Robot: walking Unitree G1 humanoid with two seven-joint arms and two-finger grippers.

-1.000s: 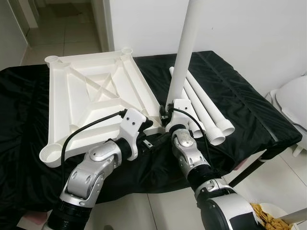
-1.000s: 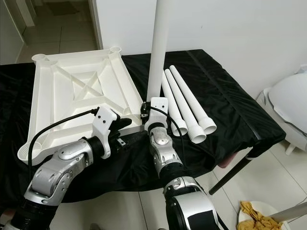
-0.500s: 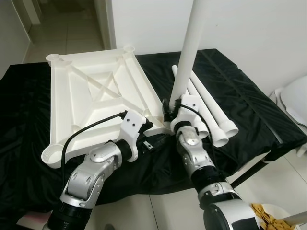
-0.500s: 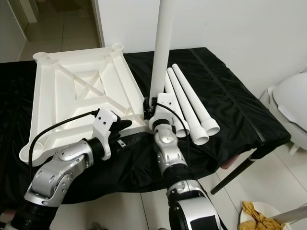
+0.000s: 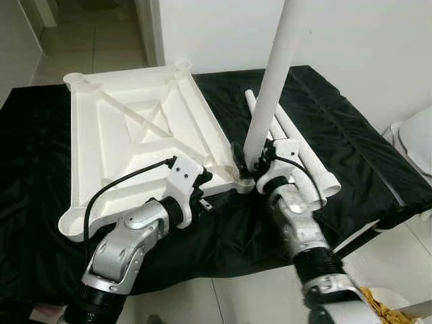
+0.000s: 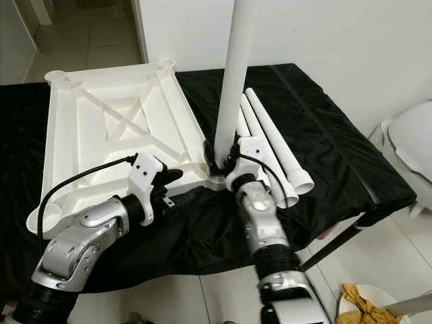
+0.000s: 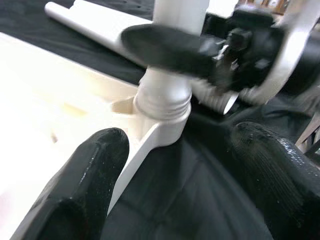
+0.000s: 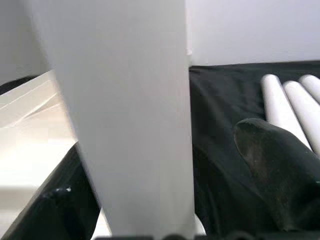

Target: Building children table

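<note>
No readable text, label, brand, number or sign anywhere in view.

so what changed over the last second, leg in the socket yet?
The right pincer has shifted around the upright leg, which already stood at the near right corner socket of the upturned tabletop; its threaded end sits at the socket mouth, though how deep it sits cannot be told. The leg's tilt changed little. The left pincer stays open beside that corner. The spare legs lie as before.
</note>
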